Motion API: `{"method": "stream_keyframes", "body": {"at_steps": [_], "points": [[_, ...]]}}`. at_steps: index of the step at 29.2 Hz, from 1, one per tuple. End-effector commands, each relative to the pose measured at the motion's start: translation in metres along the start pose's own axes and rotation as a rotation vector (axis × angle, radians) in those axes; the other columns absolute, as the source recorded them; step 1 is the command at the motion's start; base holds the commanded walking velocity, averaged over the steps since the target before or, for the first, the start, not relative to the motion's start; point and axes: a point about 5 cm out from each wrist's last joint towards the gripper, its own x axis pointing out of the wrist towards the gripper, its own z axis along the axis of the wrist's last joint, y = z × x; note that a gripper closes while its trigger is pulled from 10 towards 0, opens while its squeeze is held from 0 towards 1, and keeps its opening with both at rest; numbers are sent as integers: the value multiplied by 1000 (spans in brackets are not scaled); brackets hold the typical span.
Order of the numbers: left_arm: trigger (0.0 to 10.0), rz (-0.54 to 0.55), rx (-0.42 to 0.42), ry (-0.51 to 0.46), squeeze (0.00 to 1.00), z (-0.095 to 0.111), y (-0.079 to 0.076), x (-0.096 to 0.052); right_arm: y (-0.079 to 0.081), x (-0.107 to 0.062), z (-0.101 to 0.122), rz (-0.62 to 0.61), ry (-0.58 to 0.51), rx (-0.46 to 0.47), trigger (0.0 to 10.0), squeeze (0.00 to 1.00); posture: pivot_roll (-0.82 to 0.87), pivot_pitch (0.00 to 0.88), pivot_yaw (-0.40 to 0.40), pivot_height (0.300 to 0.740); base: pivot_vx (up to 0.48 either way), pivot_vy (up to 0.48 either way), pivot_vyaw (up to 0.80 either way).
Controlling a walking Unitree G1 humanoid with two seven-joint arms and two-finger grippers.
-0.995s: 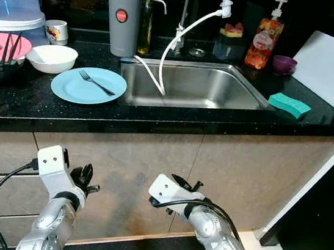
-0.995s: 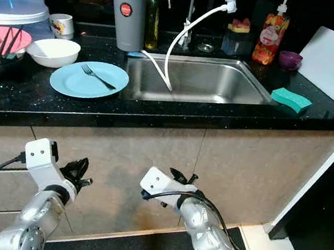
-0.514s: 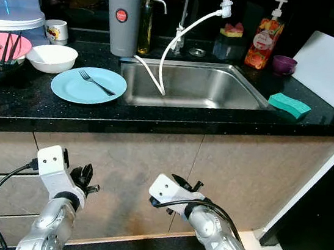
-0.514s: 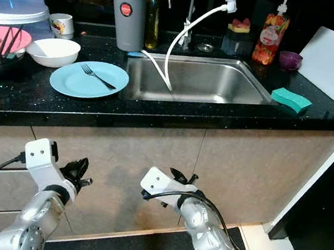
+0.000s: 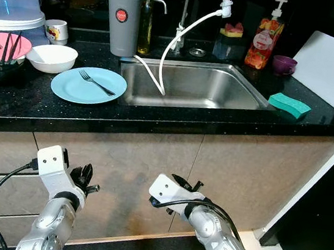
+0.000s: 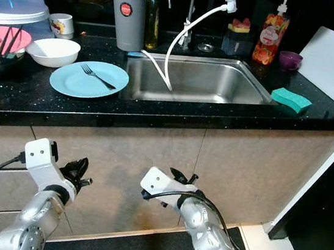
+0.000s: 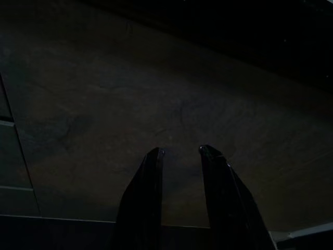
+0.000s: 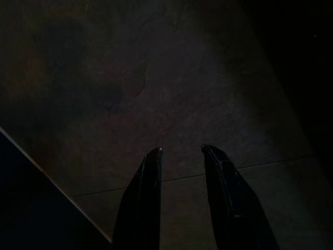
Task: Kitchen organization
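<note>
A: Black stone surface (image 5: 155,120), left to right?
B: Pink bowl (image 5: 1,48) with utensils, white bowl (image 5: 51,57), blue plate (image 5: 88,85) bearing a fork (image 5: 96,82), steel sink (image 5: 192,85), green sponge (image 5: 289,105), white cutting board (image 5: 333,68).
A: Grippers?
B: Left gripper (image 7: 180,152) and right gripper (image 8: 181,150) low before the cabinet fronts, jaws narrowly parted, empty.
</note>
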Motion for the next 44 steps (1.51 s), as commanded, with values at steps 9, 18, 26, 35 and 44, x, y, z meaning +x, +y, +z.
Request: {"method": "stream_keyframes", "body": {"at_steps": [9, 18, 26, 35, 44], "points": [[10000, 0, -11, 19, 0, -3, -1, 1, -2, 0, -3, -5, 13, 5, 10000, 0, -145, 15, -3, 740, 0, 0, 0], [10000, 0, -14, 22, 0, -3, -1, 0, -1, -1, -3, -4, 12, 3, 10000, 0, -147, 17, -3, 740, 0, 0, 0], [10000, 0, -14, 20, 0, -3, -1, 0, -1, -1, -4, -1, 12, 7, 10000, 0, -143, 11, -11, 740, 0, 0, 0], [10000, 0, -15, 21, 0, -4, 0, 0, 0, -1, -3, 0, 8, 9, 10000, 0, -145, 0, -12, 740, 0, 0, 0], [10000, -4, -15, 24, 0, -5, -1, -1, 0, -1, -3, -2, 6, 8, 10000, 0, -146, 0, -11, 740, 0, 0, 0]]}}
